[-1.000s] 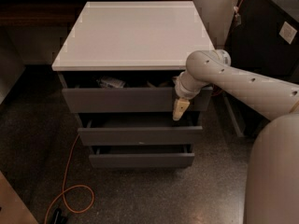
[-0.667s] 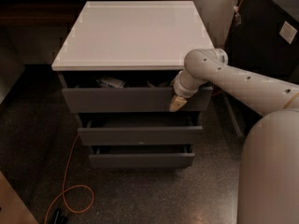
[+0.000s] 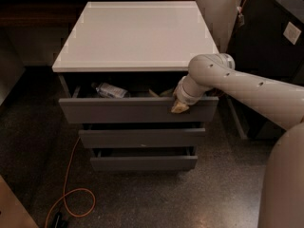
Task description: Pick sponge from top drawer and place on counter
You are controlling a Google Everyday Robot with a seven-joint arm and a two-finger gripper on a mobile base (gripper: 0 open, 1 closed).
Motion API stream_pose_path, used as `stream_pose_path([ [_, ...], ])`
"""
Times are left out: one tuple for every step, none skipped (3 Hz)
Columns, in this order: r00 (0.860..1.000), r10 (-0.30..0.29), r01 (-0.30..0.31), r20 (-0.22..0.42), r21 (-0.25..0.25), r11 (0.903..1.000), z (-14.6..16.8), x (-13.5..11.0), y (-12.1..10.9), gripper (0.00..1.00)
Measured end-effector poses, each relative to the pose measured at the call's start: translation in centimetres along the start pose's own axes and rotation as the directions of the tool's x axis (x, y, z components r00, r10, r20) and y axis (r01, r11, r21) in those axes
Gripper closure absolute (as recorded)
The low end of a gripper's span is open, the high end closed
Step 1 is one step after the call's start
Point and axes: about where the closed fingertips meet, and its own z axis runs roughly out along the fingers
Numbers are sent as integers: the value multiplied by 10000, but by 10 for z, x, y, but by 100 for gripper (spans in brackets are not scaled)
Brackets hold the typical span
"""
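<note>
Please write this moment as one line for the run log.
top drawer: open; end effector: at its front rim, right end; sponge: not visible

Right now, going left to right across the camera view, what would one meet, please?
The orange cable on the floor → clear bottle in the open top drawer → pincer, at the drawer front's upper edge near its right end → dark cabinet.
</note>
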Motion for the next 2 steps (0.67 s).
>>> stream_pose_path([
  [10000, -1, 1, 39, -16, 10000, -2, -2, 5, 100],
  [10000, -1, 1, 39, -16, 10000, -2, -2, 5, 100],
])
